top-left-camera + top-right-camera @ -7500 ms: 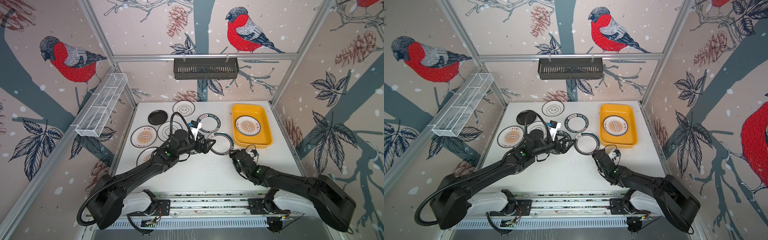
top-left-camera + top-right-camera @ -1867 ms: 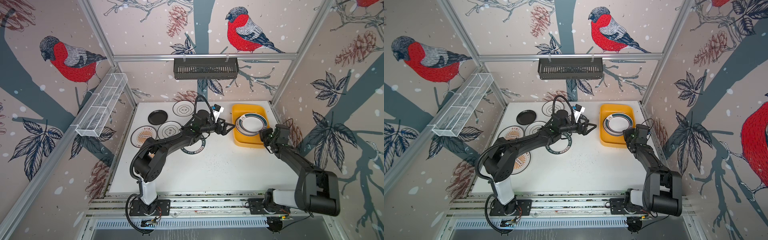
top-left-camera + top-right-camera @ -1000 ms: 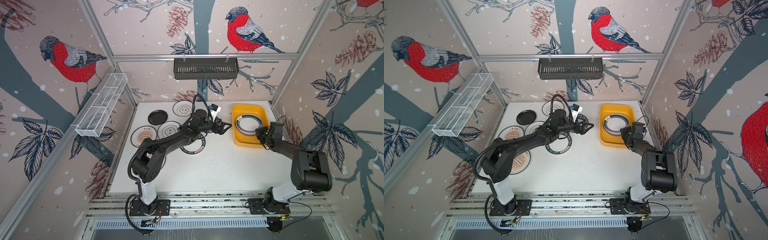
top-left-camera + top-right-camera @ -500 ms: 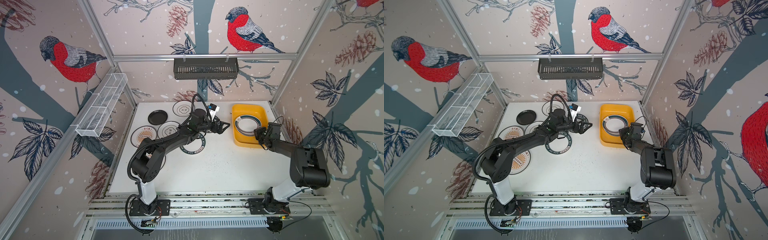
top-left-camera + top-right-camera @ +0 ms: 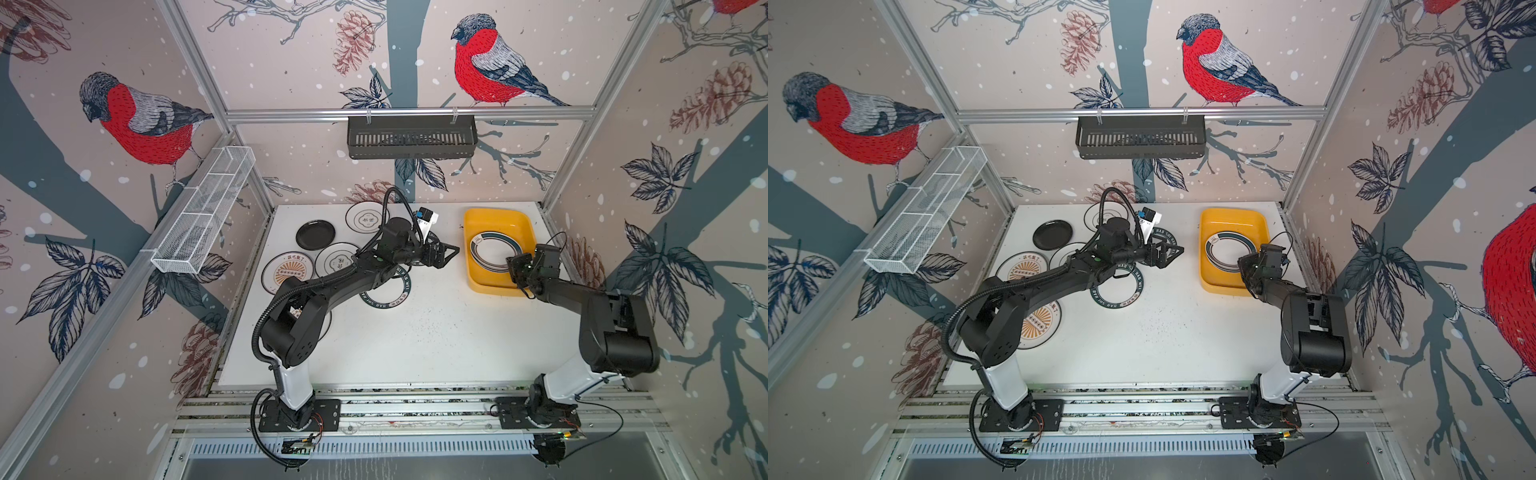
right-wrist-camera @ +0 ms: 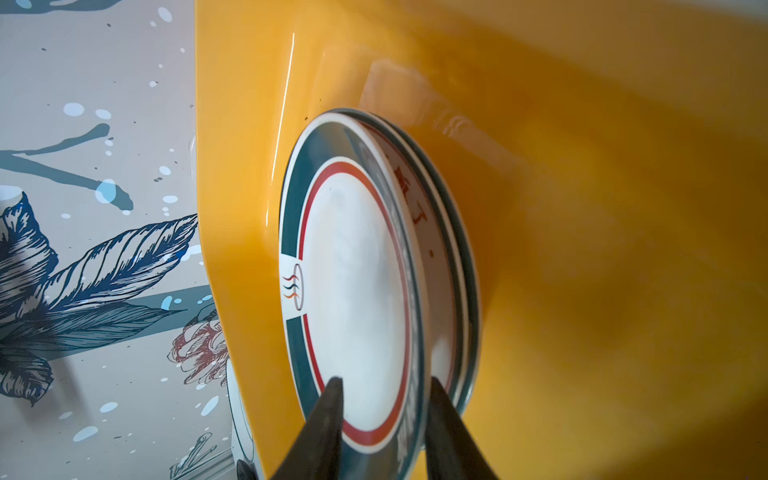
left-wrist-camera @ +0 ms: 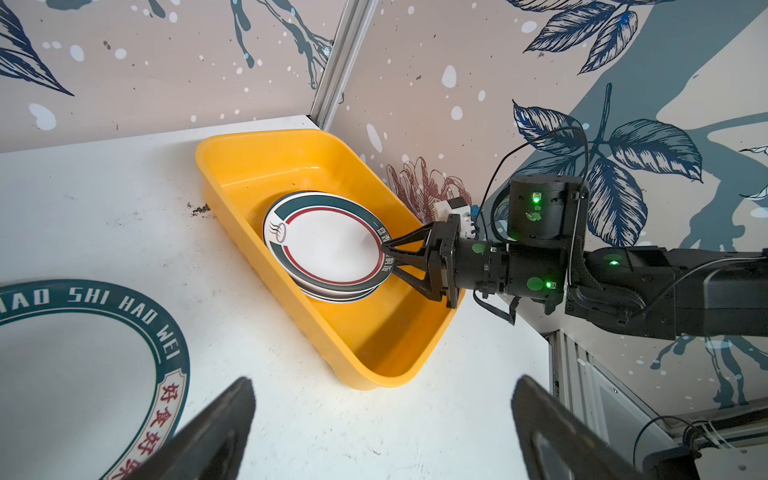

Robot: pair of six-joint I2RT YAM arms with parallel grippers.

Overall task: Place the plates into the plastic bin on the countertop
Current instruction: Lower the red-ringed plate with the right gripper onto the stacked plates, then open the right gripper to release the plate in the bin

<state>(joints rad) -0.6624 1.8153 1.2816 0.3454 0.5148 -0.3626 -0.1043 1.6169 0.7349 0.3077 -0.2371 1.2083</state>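
And there's the plastic bin (image 5: 496, 219), tucked into the far right corner of the tabletop (image 5: 415, 340), with a short stack of plates inside it. The top plate (image 5: 493, 252) is white with a dark green band and a thin red ring, and the left wrist view shows it sitting a touch off-centre on the ones beneath.

The right arm (image 5: 561, 289) reaches in over the bin's right-hand wall. Its jaws are parted a little, one tip over the plate's face and the other outside the rim. Whether either tip touches the plate cannot be told.

Across the way, the left arm (image 5: 340, 282) hangs over the tabletop. Its jaws are spread wide with nothing between them, and they point toward the bin. Just below it lies the green-rimmed plate (image 5: 386, 297) lettered HAO SHI HAO WEI.

More plates lie on the left of the tabletop:
- an all-black plate (image 5: 315, 235)
- an emblem plate (image 5: 363, 216) at the back
- a second emblem plate (image 5: 334, 259) nearer
- a sunburst plate (image 5: 289, 270)
- another sunburst plate (image 5: 1038, 324), partly hidden under the left arm
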